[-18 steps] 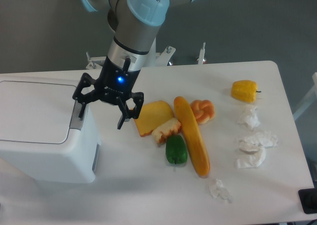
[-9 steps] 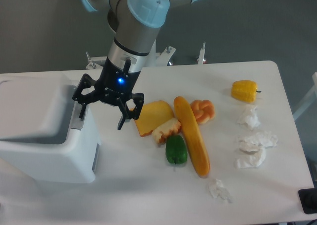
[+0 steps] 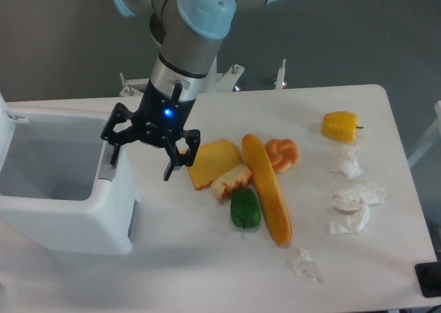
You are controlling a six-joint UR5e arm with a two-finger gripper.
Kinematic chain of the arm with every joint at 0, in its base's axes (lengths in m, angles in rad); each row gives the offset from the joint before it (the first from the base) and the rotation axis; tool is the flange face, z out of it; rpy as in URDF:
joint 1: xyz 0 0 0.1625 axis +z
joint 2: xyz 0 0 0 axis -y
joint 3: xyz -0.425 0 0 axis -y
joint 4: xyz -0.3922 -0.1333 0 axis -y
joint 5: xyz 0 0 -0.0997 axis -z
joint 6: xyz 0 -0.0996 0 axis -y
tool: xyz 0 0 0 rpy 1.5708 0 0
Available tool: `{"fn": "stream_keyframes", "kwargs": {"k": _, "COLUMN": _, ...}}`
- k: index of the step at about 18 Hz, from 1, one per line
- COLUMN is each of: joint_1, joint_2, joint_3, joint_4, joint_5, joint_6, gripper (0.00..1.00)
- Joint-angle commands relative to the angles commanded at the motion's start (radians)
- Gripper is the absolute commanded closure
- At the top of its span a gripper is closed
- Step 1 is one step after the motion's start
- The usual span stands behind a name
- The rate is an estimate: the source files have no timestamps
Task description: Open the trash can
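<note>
Sitting at the left edge of the white counter [image 3: 207, 258], the large white boxy plastic trash can [image 3: 83, 216] has its lid [image 3: 5, 116] swung up at the far left, only a sliver of it in view, and the pale inner cavity is exposed. Black two-finger gripper [image 3: 141, 160] hangs over the can's right rim, jaws spread, nothing between them; one finger is down over the grey rectangular push tab [image 3: 107, 168], contact not clear, the other is over the counter beside the can. Blue LED lit on the wrist. Right of the gripper: yellow cheese wedge [image 3: 212, 163], bread slice [image 3: 231, 180], green bell pepper [image 3: 245, 208], long yellow baguette-shaped loaf [image 3: 267, 189], orange braided bun [image 3: 284, 152]. Further right: yellow bell pepper [image 3: 340, 126] and several crumpled white paper wads [image 3: 355, 199].
</note>
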Motion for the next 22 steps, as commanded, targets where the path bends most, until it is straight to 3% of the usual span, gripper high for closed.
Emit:
{"fn": "stream_keyframes", "kwargs": {"k": 12, "joint_1": 0.015, "joint_2": 0.006, "joint_3": 0.038, "joint_4": 0.002, "joint_5": 0.021, "joint_6": 0.011, "gripper": 0.0}}
{"fn": "stream_keyframes", "kwargs": {"k": 22, "joint_1": 0.04, "joint_2": 0.002, "joint_3": 0.084, "joint_4": 0.006, "joint_5": 0.31, "joint_6": 0.046, "gripper": 0.0}}
